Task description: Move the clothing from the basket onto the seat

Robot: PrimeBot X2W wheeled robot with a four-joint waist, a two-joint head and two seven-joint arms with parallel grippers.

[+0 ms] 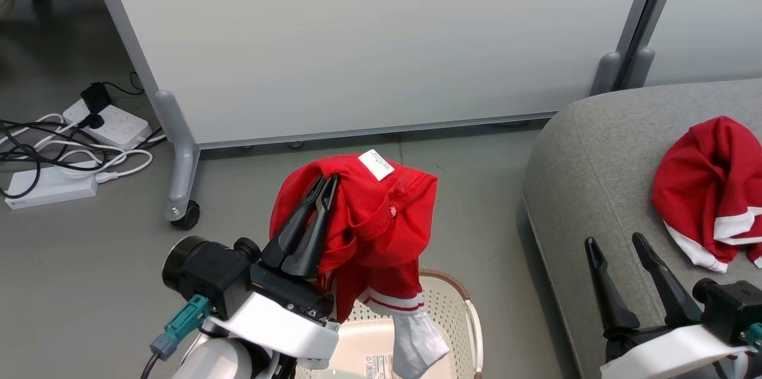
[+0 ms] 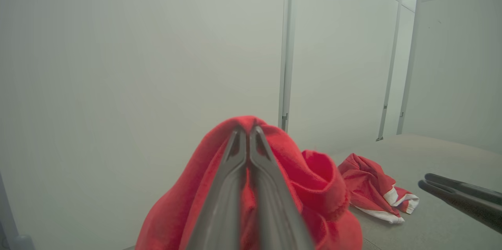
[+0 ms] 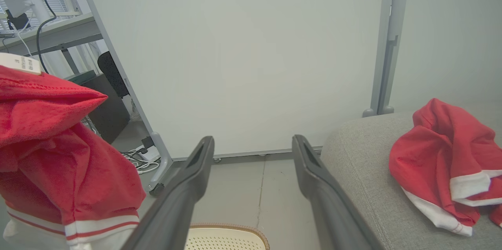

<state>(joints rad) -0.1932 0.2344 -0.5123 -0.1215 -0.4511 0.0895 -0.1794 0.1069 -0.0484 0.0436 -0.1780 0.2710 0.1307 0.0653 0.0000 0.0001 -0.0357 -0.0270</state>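
Note:
My left gripper (image 1: 328, 178) is shut on a red garment (image 1: 375, 230) with a white sewn label (image 1: 376, 164), holding it in the air above the cream basket (image 1: 455, 307). Its white-striped hem hangs down into the basket, whose bottom shows a barcode sticker. In the left wrist view the shut fingers (image 2: 247, 132) pinch the same red cloth (image 2: 313, 187). A second red garment (image 1: 708, 188) with white trim lies crumpled on the grey seat (image 1: 595, 177). My right gripper (image 1: 613, 241) stands open near the seat's left edge, nothing between its fingers (image 3: 200, 159).
A white partition panel (image 1: 369, 34) on a castor foot (image 1: 181, 212) stands behind the basket. Power strips and tangled cables (image 1: 65, 147) lie on the grey floor at the left. Bare floor separates basket and seat.

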